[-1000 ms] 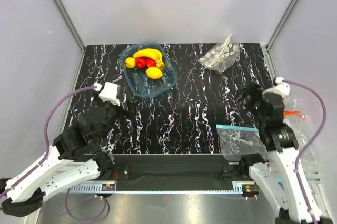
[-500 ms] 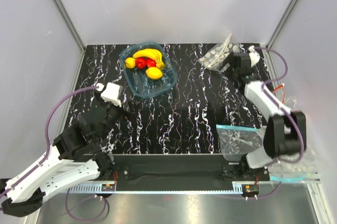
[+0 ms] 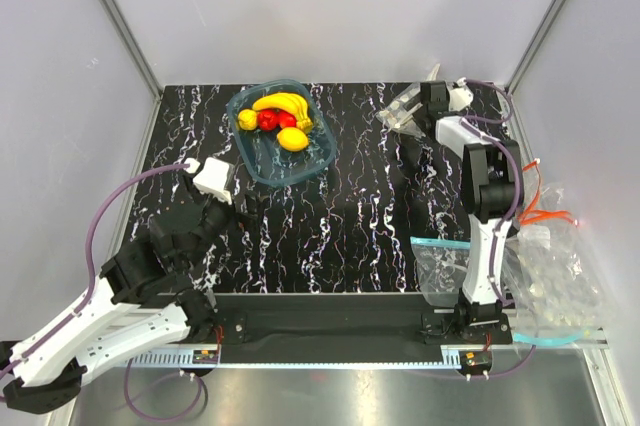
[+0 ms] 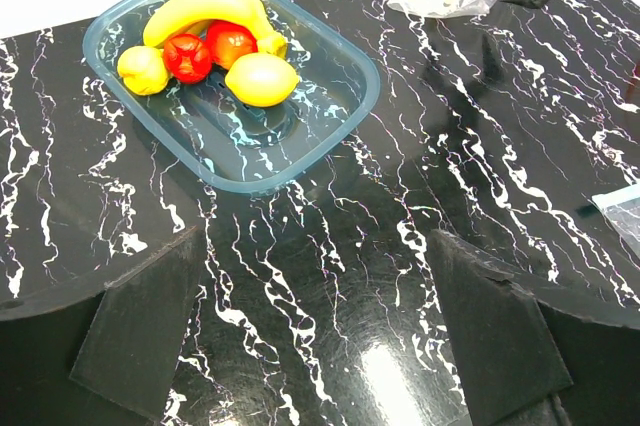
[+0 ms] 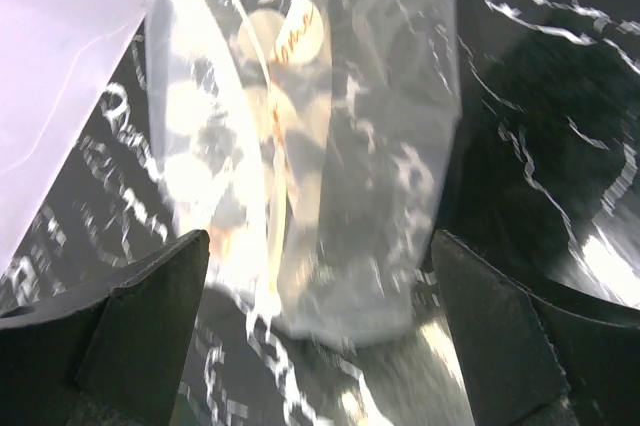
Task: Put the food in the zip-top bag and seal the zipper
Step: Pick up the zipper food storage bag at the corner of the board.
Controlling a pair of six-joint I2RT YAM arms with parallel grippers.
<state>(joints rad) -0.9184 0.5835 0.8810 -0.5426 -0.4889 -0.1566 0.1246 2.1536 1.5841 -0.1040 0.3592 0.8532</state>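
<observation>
Reach for zip-top bag [image 3: 400, 114]
Our right gripper [image 5: 315, 246] has swung out, jaws wide astride it; food [image 3: 278, 118] waits untouched.

Bright overhead light; glare on glossy table [image 4: 400, 366]; right wrist view blurred, zip-top bag [image 5: 330, 146] overexposed.

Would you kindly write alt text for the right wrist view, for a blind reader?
A clear, crinkly plastic bag with white polka dots fills the frame, lying on a black, white-veined table. The right gripper is open, its two dark fingers either side of the bag's near end.
</observation>
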